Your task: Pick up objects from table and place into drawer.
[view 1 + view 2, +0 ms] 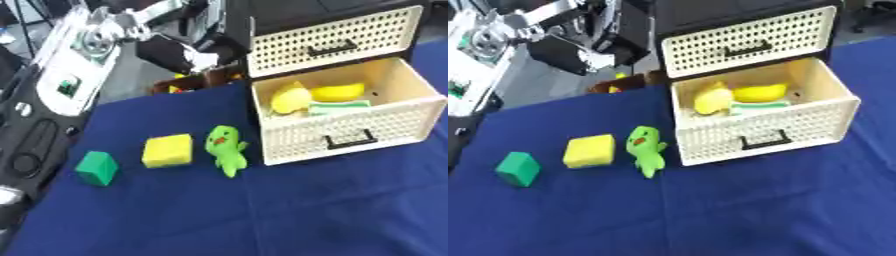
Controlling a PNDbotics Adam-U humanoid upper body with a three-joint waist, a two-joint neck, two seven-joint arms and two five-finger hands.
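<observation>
1. A dark blue cloth (262,215) covered the table and filled most of the frame. Behind it, along the upper left, stood black and silver equipment, with a robot arm and its gripper plainly among it.
2. A cream perforated cabinet (332,35) stood at the upper right, its top drawer shut. The lower drawer (350,132) was pulled out toward the viewer, presumably so that things could be dropped in from above.
3. Inside that drawer lay yellow items (319,95) and a flat green-and-white piece (337,109), so part of the job looked done.
4. Three things waited on the cloth in a rough row left of the drawer. The green cube (97,168) sat at the far left. The yellow sponge (167,150) lay near the centre, apart from the cube.
5. The green toy (227,147) lay just beside the drawer's front left corner; it did not touch the drawer.
6. A hand showed at the upper left, but whether the fingers of either hand were apart, together or clamped on anything could not be told.
7. The lower half of the cloth was bare, leaving wide room for an approach from below or from either side.
8. The cube sat well in from the cloth's left edge, so a careless reach would hardly have nudged it off.
9. The toy's closeness to the drawer front left little space on its right side. A grasp from the left or from above seemed the easier one.
</observation>
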